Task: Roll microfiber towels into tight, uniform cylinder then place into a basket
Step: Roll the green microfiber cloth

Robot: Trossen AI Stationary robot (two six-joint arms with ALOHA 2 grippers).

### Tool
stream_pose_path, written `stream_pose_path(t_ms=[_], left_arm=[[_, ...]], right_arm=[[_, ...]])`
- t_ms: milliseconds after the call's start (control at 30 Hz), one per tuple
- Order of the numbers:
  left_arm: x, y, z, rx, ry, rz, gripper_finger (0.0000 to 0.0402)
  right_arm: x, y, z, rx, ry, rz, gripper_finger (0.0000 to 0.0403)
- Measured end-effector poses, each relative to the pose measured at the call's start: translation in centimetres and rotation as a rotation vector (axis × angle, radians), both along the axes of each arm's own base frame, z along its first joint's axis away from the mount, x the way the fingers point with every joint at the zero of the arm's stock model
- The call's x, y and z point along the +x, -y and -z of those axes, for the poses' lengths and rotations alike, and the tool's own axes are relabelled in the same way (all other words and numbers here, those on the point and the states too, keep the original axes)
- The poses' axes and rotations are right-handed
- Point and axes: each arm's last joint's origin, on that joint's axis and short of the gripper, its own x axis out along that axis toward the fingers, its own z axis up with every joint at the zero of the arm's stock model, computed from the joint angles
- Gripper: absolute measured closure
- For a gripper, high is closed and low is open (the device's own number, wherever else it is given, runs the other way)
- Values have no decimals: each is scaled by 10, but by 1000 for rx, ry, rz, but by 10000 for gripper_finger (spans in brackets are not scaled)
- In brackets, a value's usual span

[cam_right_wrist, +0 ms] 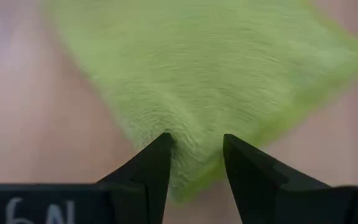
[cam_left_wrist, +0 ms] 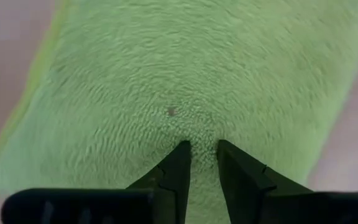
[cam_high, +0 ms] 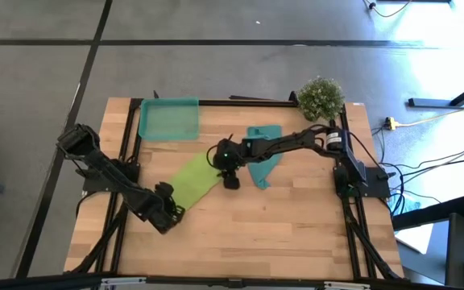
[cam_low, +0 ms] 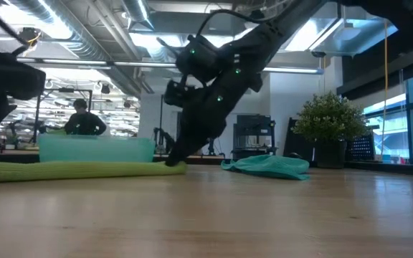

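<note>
The lime-green towel lies flat on the table as a long folded strip, slanting from near left to far right. My left gripper stands at its near-left end, pointing down, part open. My right gripper is at the far-right end, open, its fingers on either side of the towel's end corner. The teal towel lies crumpled to the right of it. The basket rests at the far left. My left gripper comes steeply from above onto the lime-green towel's top face near its near-left end. The cloth lies flat beneath the narrow gap between the two fingertips. The towel stays flat on the table. Whether my right gripper touches the towel, I cannot tell.
A potted plant stands at the far right corner. Bare wood lies toward the near edge. In the low view a person sits in the room beyond the table, behind the basket.
</note>
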Motion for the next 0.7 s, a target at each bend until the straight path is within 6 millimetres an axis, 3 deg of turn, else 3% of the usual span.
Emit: stream_pose_path(t_ms=[300,500,700], left_arm=[[16,12,-11,-60,110,148,324],[6,6,-27,37,-36,69,324],[-5,8,-17,12,-77,18,324]], right_arm=[[5,25,-12,-85,42,112,254],[11,7,-28,175,65,-100,254],[14,-14,-4,126,13,-122,254]])
